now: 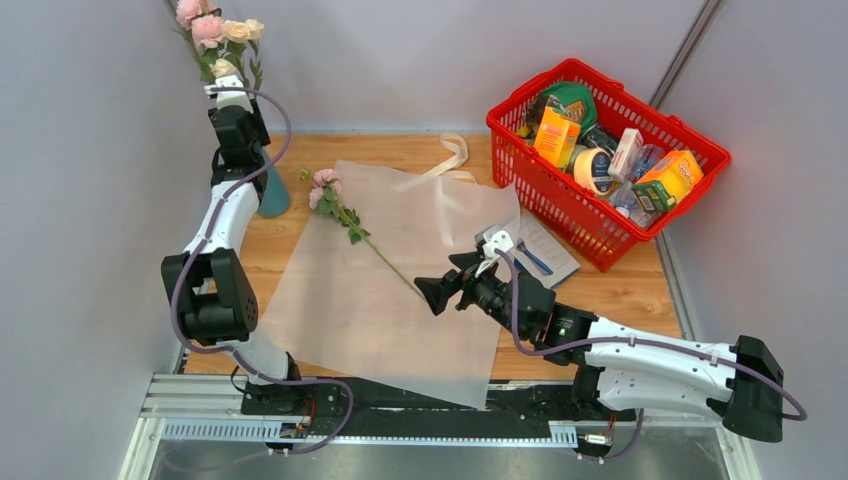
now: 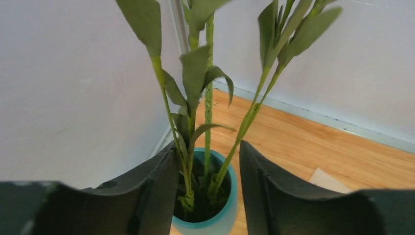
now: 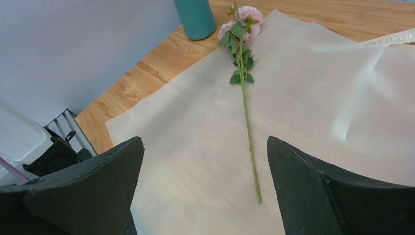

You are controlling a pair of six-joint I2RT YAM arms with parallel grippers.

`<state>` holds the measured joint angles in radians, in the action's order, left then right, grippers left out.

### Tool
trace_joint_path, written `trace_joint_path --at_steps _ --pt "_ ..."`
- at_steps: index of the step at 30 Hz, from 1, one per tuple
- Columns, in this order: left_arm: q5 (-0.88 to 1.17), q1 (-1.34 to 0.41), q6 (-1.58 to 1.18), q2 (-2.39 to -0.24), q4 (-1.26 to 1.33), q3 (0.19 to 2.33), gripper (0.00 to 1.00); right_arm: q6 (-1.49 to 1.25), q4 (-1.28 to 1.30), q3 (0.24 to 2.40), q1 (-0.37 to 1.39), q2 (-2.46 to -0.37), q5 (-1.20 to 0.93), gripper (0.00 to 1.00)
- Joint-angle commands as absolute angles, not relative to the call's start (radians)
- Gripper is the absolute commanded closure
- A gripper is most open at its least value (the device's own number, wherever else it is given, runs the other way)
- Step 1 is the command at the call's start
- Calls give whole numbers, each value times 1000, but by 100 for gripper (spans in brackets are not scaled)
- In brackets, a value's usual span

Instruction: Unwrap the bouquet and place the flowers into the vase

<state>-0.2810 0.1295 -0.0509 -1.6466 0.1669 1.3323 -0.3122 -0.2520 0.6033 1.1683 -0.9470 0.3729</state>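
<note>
One flower (image 1: 368,243) lies flat on the paper (image 1: 400,330), outside the vase (image 1: 273,196). Its long axis runs diagonally: bloom at the far left, near the vase base, and cut end at the near right. In the right wrist view the stem (image 3: 247,117) points almost straight away from the camera. Its cut end is nearest and falls between the two fingers, slightly right of centre.

The right gripper (image 1: 450,280) hovers just beyond the cut end, above the paper and clear of the stem. Its jaws are spread fully and hold nothing. This arm is the nearer one to the graspable end. Because the jaw line crosses the stem axis, a grasp likely needs only a forward reach and a descent, with little wrist rotation.

The other flowers (image 1: 215,30) stand upright in the vase at the left wall. The left gripper (image 1: 232,95) sits just above the vase. In its wrist view the stems (image 2: 209,98) pass loosely between the parted jaws, which grip nothing.

The ribbon (image 1: 455,155) lies at the far edge of the paper, well apart from the stem.
</note>
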Motion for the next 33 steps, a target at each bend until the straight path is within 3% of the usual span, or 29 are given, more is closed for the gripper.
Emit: trace_joint_path --at_steps 1,12,18,26,33 --pt "-227 135 -121 -1577 114 1391 42 -316 -238 643 1164 -934 373 0" --pt "-78 135 -274 -1350 -109 1315 37 -364 -199 703 1163 -1064 414 0" --pt "116 135 -365 -1165 -308 1215 35 -324 -199 744 1132 -1156 411 0" --pt "467 126 -557 -838 -224 853 34 -282 -199 847 1020 -1348 370 0" --pt "577 97 -555 -701 -235 624 33 -270 -201 936 951 -1548 331 8"
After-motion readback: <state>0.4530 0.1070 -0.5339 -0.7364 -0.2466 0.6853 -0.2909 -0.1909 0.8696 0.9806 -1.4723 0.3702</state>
